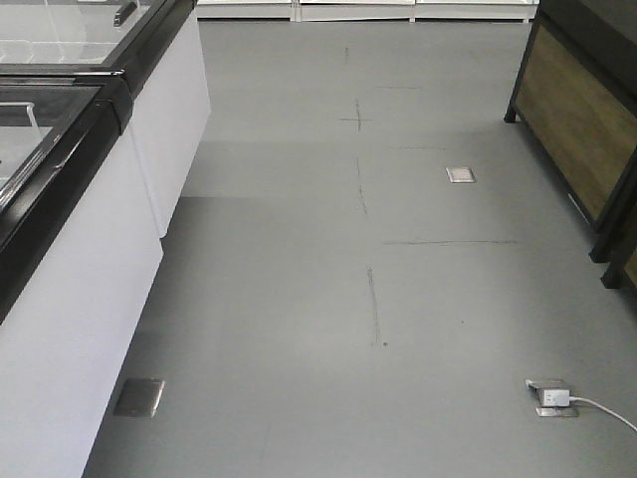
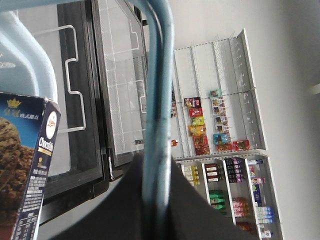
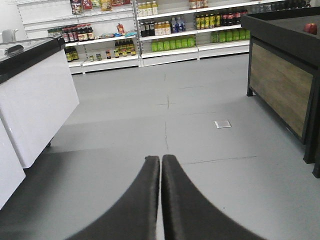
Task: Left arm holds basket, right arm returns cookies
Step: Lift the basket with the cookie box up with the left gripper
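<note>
At nine o'clock from the left claw (image 2: pixel 152 170), the cookies (image 2: pixel 32 170), a dark navy box with a white logo, are sitting by the basket (image 2: pixel 20 55). That claw is pinching its blue handle (image 2: pixel 159 75). The right claw (image 3: pixel 160 165) is sitting pressed together.

The cookies box (image 2: pixel 25 170) shows "Choco" down its side; labels on the shelf goods (image 2: pixel 200 125) are unreadable.

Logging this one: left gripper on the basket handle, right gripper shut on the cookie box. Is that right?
Not quite. The right gripper is shut but empty, as the right wrist view shows. The cookie box appears in the left wrist view, near the basket handle that the left gripper holds.
</note>
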`<state>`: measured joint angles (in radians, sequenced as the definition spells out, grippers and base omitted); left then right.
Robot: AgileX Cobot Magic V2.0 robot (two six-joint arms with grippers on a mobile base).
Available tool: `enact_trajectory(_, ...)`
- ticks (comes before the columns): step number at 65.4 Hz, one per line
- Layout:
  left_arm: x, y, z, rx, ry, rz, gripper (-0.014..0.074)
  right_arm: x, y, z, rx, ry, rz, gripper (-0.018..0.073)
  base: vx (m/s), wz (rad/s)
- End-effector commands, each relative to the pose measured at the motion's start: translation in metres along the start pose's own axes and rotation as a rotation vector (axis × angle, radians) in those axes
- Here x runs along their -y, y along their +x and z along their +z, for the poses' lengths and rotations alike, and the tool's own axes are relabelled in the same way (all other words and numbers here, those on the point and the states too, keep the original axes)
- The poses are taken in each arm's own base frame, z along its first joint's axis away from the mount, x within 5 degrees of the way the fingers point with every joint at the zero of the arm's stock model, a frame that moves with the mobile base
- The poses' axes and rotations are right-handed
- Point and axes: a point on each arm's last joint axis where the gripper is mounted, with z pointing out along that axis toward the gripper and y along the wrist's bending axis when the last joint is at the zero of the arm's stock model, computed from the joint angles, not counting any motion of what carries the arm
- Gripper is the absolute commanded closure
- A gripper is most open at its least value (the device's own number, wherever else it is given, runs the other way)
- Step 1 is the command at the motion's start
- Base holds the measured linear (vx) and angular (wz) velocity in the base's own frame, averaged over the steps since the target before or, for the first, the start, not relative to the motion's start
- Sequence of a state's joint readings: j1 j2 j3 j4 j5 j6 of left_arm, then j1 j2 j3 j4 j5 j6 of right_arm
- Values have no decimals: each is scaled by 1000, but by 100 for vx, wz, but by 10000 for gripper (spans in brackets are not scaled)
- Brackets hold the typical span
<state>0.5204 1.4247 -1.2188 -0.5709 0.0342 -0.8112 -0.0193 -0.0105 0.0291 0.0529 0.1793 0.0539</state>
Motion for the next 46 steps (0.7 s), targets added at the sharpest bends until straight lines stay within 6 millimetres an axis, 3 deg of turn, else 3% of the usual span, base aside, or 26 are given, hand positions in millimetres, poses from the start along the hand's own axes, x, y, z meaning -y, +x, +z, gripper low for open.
enact_trajectory(1, 38, -9, -25, 63, 157, 1, 605, 0, -7, -1, 87, 3, -15, 567, 0, 0)
enact_trajectory(19, 51, 9, -45, -31, 173, -20, 605, 0, -7, -1, 89, 3, -15, 567, 0, 0)
enact_trajectory(46, 66, 68, -75, -316, 171, -61, 605, 0, -7, -1, 89, 3, -15, 567, 0, 0)
